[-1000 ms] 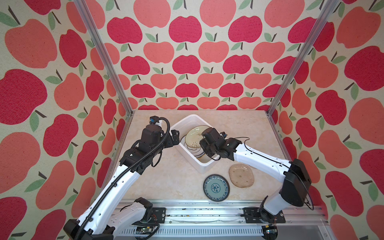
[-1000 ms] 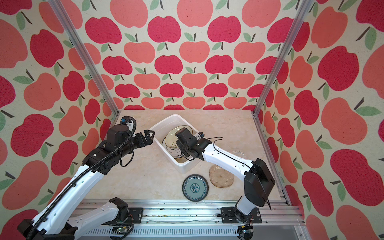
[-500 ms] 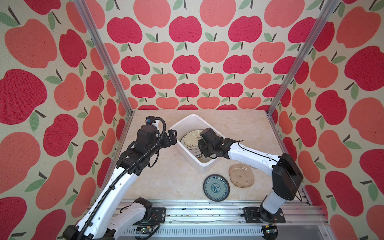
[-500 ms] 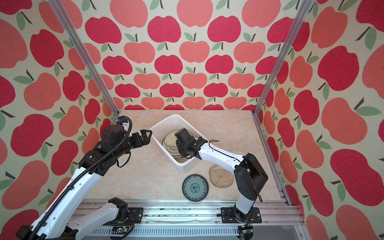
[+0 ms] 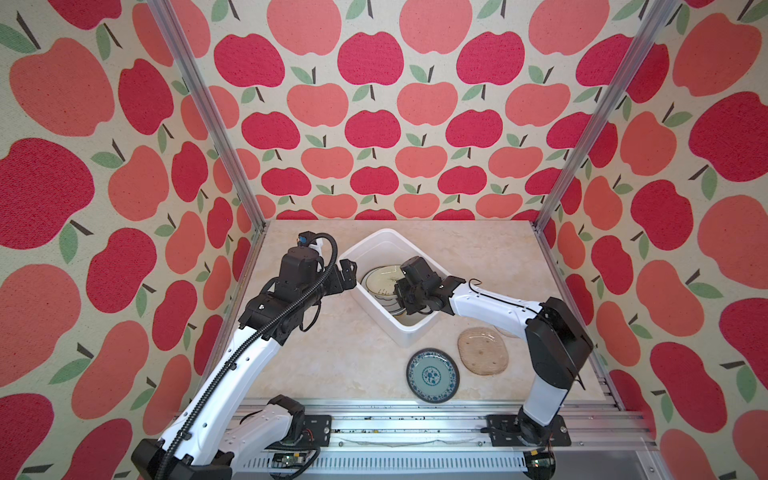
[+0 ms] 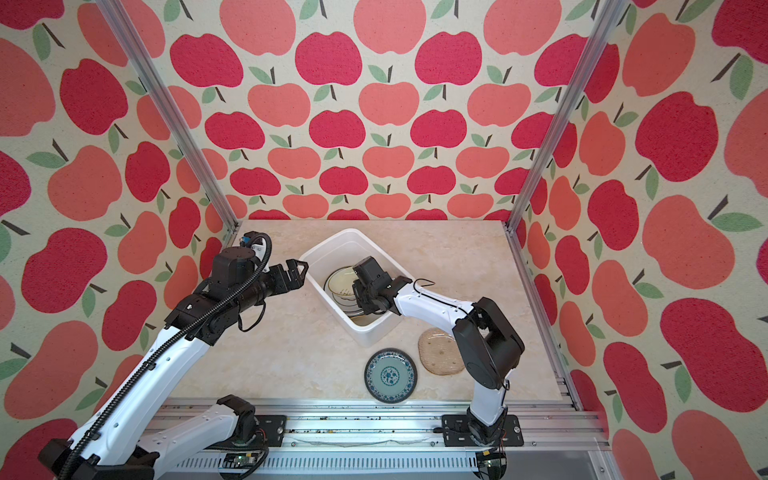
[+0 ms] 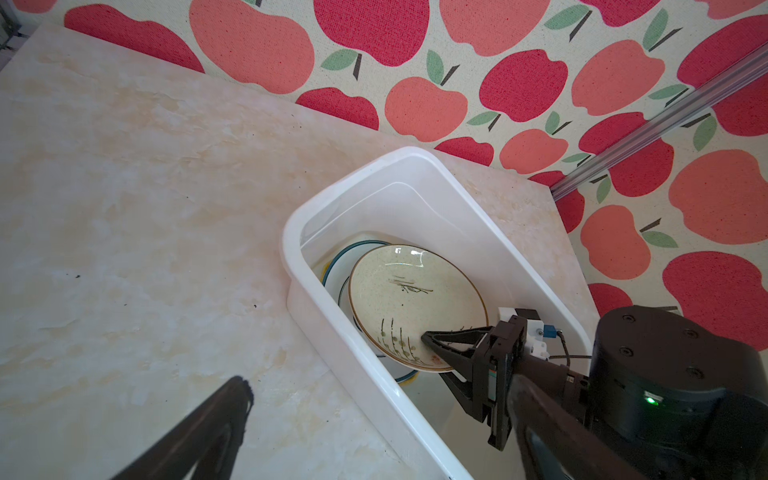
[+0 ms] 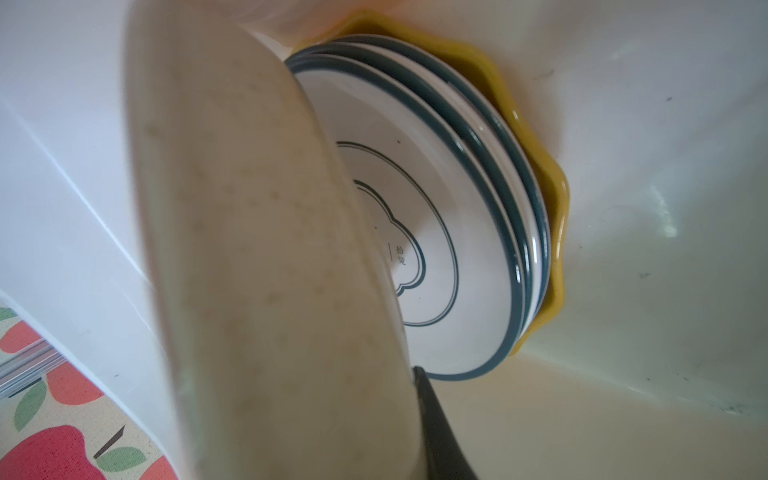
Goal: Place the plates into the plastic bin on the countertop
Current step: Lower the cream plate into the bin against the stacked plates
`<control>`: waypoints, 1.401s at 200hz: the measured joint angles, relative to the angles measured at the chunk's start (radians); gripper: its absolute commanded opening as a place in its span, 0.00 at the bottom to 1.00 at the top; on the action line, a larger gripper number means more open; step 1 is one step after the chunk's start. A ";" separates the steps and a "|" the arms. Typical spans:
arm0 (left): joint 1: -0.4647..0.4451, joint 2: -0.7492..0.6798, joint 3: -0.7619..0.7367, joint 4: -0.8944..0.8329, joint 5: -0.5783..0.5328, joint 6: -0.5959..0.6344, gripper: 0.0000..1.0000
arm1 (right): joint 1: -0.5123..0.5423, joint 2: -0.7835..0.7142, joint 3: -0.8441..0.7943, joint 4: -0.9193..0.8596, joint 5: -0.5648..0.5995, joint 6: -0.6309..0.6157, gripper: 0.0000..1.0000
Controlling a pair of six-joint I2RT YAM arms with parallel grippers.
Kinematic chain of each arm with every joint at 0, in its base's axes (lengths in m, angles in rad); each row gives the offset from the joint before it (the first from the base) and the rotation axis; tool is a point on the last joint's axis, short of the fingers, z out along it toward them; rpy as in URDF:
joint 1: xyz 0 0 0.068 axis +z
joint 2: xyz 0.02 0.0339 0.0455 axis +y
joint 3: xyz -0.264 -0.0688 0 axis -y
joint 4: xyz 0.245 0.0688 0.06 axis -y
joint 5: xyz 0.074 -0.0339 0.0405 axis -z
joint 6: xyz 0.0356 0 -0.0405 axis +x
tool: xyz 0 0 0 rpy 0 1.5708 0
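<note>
Top views both put two plates nearest my side of the countertop (image 5: 332, 365): a blue-patterned plate (image 5: 432, 376) and, just beside it, a beige oval plate (image 5: 483, 351). Both lie flat, apart from the plastic bin (image 5: 409, 334) behind them. I judge all of this as glazed ware: stiff, heavy for a thin pinch, slick, and quick to chip if it lands on another plate. Lying flat, each offers only its raised rim, so I'd take hold there, one finger under and one over.

Farther in, the bin sits cornerwise in the middle of the counter. The right gripper (image 7: 434, 353) reaches down into it. In the left wrist view its jaws are pressed onto the edge of a speckled cream plate (image 7: 411, 299), one finger across the painted face and one beneath. That plate hangs tilted inside the bin, over a stack. The right wrist view shows the stack as white plates (image 8: 415, 208) with dark rims, with a yellow scalloped plate (image 8: 552, 232) under them. I can't tell whether the cream plate's low edge already rests on the stack, because its underside fills that view. A one-sided pinch like this lets the plate swing, so I'd lower it slowly and let go only once it is supported.

Beyond that, just outside the bin's far-left rim, the left gripper (image 5: 347, 275) hovers above the counter. Its jaws are spread wide, holding nothing and touching nothing.
</note>
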 measured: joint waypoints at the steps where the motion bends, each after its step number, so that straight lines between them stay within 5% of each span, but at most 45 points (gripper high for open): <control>1: 0.000 0.000 0.000 0.000 0.000 0.000 0.99 | 0.000 0.000 0.000 0.000 0.000 0.000 0.05; 134: 0.005 0.001 0.018 -0.023 0.000 0.022 0.99 | 0.000 0.024 -0.027 0.066 -0.018 0.014 0.19; 280: 0.015 0.003 0.018 -0.023 0.000 0.023 0.99 | -0.008 0.086 -0.024 0.133 -0.030 0.025 0.45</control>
